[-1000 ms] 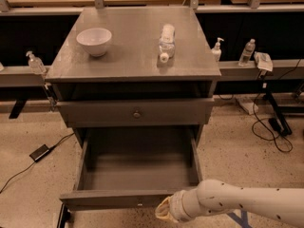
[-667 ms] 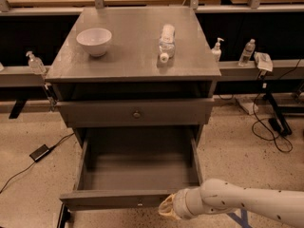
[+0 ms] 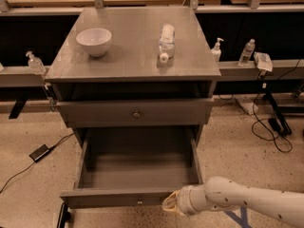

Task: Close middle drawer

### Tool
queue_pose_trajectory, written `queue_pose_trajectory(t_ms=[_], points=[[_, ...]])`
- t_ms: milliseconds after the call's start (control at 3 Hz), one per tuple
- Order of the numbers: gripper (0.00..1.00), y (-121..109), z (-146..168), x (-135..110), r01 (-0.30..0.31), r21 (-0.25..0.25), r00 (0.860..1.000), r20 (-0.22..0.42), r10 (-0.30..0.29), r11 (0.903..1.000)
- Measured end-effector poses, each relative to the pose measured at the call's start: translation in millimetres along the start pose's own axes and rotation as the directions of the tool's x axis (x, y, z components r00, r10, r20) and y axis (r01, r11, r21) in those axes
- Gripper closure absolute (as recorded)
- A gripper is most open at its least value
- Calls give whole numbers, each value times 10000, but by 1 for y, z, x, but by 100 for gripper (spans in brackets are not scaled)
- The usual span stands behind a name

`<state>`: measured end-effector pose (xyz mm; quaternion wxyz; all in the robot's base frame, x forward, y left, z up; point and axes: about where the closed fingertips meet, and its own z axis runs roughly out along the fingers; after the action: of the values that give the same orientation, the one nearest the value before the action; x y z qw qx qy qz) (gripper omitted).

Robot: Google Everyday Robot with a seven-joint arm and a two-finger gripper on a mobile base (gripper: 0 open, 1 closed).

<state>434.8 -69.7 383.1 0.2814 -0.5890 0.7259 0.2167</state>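
Note:
The middle drawer (image 3: 114,197) is a grey box pulled far out of the cabinet, empty inside, with a low front panel and a tiny brass knob (image 3: 139,202). My gripper (image 3: 170,204) is at the end of the white arm (image 3: 237,201) that comes in from the lower right. It sits at the right part of the drawer's front panel, right of the knob. Its tip is in plain view left of the wrist.
Above, the taller-fronted grey drawer (image 3: 136,113) stands slightly out. On the cabinet top (image 3: 133,56) are a white bowl (image 3: 94,41) and a lying plastic bottle (image 3: 166,42). Cables and a power brick (image 3: 39,152) lie on the floor at the left, more cables (image 3: 270,127) at the right.
My gripper has edged slightly up and right along the drawer front. The drawer looks about as far out as before.

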Motion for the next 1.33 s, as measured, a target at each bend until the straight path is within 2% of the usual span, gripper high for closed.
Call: queue_pose_trajectory(t_ms=[333,667,1000,1333], points=[[100,-11,-2,-1,96,75,9999,-58,-96,9999],[100,-42,-2,-6,314,152,9994,-134,-312,9994],[100,-39,-2,-6,312,152,9994,-133,-310,9994],[100,-74,-1,-12,535,196,9984,-212,-531,9984]])
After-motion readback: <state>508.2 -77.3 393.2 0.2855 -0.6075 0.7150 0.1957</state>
